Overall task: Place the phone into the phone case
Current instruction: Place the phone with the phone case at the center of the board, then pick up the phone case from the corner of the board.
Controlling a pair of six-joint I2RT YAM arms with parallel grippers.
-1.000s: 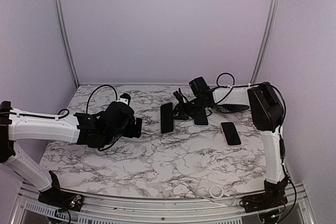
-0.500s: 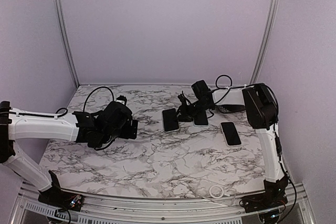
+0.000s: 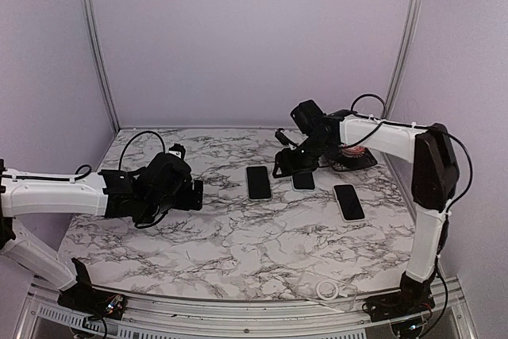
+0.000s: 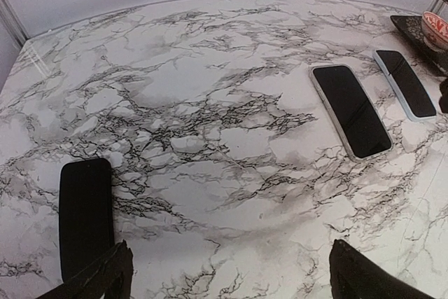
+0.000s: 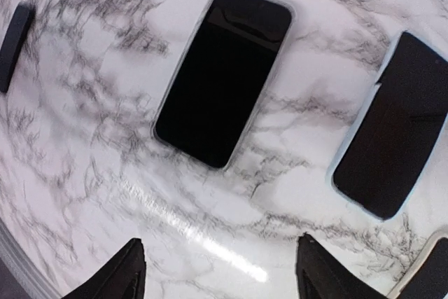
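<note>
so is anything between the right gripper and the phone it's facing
nothing visible. only bare marble table lies between the open right gripper and the phone. another dark handset lies off to one side, clear of that path.

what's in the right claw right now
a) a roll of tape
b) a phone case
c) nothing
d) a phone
c, in the right wrist view the right claw stands open with nothing in it, and the nearest phone lies flat on the table beyond it.
</note>
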